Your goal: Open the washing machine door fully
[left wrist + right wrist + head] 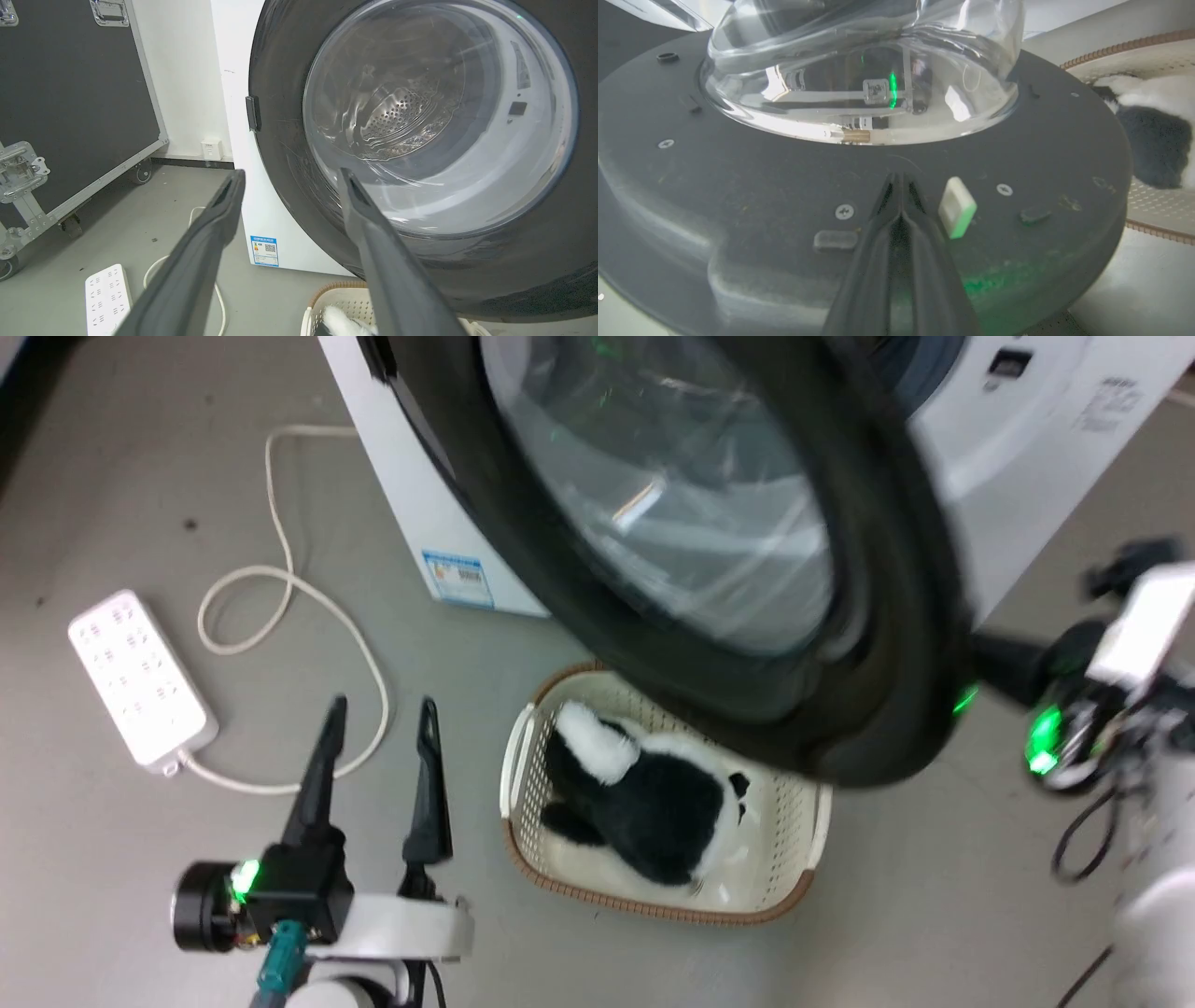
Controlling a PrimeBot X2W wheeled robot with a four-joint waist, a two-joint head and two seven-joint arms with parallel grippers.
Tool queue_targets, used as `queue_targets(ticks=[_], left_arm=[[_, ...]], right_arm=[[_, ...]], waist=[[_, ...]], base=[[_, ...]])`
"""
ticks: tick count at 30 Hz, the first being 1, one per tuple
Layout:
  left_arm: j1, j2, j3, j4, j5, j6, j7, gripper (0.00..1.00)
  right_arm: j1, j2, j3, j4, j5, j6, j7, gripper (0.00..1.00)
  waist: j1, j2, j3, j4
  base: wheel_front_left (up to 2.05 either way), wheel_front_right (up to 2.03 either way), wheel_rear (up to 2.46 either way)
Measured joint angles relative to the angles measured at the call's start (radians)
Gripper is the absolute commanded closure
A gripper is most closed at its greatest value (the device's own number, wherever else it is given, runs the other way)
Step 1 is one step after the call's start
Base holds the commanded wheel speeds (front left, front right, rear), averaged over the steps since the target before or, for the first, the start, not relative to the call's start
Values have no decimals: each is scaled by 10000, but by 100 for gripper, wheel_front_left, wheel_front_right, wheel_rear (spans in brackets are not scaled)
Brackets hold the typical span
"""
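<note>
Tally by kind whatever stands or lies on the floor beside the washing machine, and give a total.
Laundry basket: 1
Black-and-white plush toy: 1
White power strip: 1
Black wheeled case: 1
Total: 4
</note>
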Motion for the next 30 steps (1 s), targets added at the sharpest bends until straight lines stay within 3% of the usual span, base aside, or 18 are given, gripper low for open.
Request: queue_targets(ticks=[9, 18, 26, 27, 28, 30], left_arm=[[994, 17, -96, 424, -2, -539, 0, 0], [1695, 19, -251, 604, -171, -1091, 0, 0], [1795, 17, -86, 794, -345, -1386, -2, 0], [1800, 17, -15, 792, -382, -1415, -2, 0], [1810, 15, 15, 782, -407, -1417, -2, 0], [1853, 13, 96, 771, -529, -1415, -2, 0]], right_arm=[[2538, 2, 4123, -976, 3225, 2, -1139, 100], [4185, 17, 7453, -2121, 4907, 0, -2943, 100], [4349, 42, 8182, -2201, 5185, 0, -3839, 100], [4372, 29, 8034, -2226, 4987, 0, -4274, 63], [4391, -23, 7967, -2280, 4905, 0, -4408, 0], [4485, -213, 7885, -2615, 4410, 0, -4892, 0]], waist=[[-1, 0, -892, -77], [-1, -1, -1351, 354], [0, 0, -1593, 551], [0, 0, -1690, 551], [0, 0, -1742, 538], [0, -1, -1835, 460]], base=[[0, 0, 0], [0, 0, 0], [0, 0, 0], [0, 0, 0], [0, 0, 0], [0, 0, 0]])
